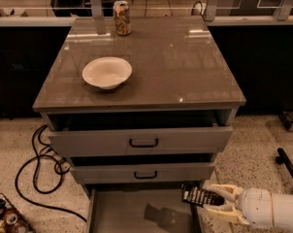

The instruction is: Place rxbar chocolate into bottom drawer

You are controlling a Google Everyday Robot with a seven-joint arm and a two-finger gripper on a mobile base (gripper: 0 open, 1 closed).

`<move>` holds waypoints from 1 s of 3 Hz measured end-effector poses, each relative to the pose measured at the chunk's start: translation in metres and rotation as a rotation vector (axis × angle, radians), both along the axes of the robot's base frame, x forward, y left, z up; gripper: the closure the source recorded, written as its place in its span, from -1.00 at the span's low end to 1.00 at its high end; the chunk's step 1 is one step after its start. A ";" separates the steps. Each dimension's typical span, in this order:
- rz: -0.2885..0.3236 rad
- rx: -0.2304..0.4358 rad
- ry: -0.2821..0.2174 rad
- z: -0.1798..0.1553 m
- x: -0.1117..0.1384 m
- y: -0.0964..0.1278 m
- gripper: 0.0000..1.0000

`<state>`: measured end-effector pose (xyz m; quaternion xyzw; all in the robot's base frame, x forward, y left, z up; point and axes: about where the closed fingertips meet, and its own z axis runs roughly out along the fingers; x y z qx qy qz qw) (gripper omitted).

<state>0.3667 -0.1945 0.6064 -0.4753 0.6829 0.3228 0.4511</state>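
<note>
- Right now, in the single camera view, the end effector [210,201] sits at the lower right of the frame, its pale fingers [225,190] clamped on the snack bar [200,196], a dark wrapper with pale stripes held roughly level.
- The bar hangs over the right edge of the bottom drawer [117,212], which is pulled out at the bottom centre of the frame with its flat grey floor showing.
- By my reading, the step in hand is the carry and lowering: the bar is gripped and brought to the drawer, but it is not yet set down inside.
- The next move would call for shifting the bar toward the left, past the drawer's right wall, then lowering it and letting go over the bare floor.
- A dark shadow falls on the drawer floor just left of the bar; how high the bar is above the floor I cannot tell.
- Cut off: the drawer's front part runs out of the bottom of the frame, and the arm leaves at the right edge.
- Above, the two upper drawers [141,142] stand slightly open; their insides are dark and unreadable.
- On the counter [185,67] stand a white bowl [107,72] at the upper left and a can [122,18] at the far edge; its print is not legible.
</note>
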 end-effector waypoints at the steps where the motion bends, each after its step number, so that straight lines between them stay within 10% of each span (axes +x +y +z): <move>1: 0.000 0.000 0.000 0.000 0.000 0.000 1.00; 3: 0.016 -0.019 0.083 -0.076 0.039 0.032 1.00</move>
